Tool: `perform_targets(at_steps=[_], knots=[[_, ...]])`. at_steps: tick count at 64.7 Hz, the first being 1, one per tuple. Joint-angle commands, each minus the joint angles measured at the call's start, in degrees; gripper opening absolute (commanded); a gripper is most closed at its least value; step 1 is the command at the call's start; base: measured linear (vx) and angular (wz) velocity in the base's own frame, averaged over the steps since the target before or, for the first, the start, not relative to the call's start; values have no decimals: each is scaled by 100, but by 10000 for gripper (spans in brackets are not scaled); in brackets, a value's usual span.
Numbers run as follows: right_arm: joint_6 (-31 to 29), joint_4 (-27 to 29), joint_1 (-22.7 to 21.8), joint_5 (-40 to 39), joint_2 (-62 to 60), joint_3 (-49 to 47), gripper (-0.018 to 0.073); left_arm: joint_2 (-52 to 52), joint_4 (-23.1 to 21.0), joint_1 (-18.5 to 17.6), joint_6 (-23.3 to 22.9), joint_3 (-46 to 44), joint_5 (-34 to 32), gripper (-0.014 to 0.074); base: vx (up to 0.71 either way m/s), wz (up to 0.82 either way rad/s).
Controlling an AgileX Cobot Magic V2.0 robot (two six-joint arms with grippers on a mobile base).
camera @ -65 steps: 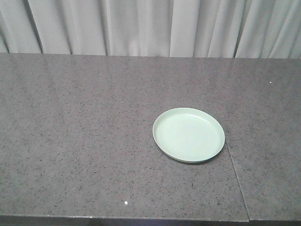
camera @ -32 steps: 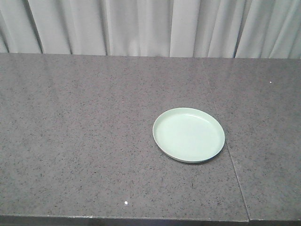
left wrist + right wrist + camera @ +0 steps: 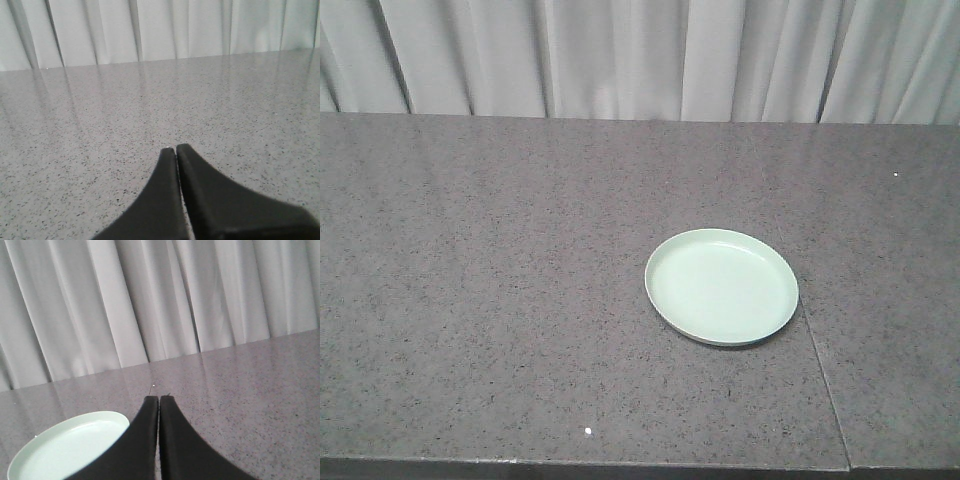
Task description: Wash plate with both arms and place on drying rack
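The pale mint-green plate [image 3: 721,286] lies flat on the grey speckled counter [image 3: 500,300], right of centre in the front view. It also shows at the lower left of the right wrist view as the plate [image 3: 65,447], partly behind the dark fingers. My right gripper [image 3: 159,399] is shut with nothing in it and is short of the plate, which lies ahead and to its left. My left gripper [image 3: 176,149] is shut over bare counter, with no plate in its view. Neither arm appears in the front view. The drying rack is out of view.
A thin seam [image 3: 820,360] runs through the counter just right of the plate. Pale pleated curtains [image 3: 640,55] hang behind the far edge. The counter's near edge [image 3: 580,465] lies along the bottom of the front view.
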Motion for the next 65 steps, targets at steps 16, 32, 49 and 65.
perform_targets(at_steps=[16, 32, 49, 65], knots=[[-486, 31, -40, 1721, 1702, -2615, 1, -84, 24, 3, 0, -157, -394, -6, 0, 0], [-2173, 839, -40, 1907, 3197, -3906, 216, -84, 24, 3, 0, -157, -394, -6, 0, 0], [-2675, 1509, -40, 1266, 4303, -4353, 470, -84, 24, 3, 0, -157, -394, -6, 0, 0], [-4160, 2740, -40, 3389, 6091, -6196, 469, -84, 24, 3, 0, -157, -394, -6, 0, 0]])
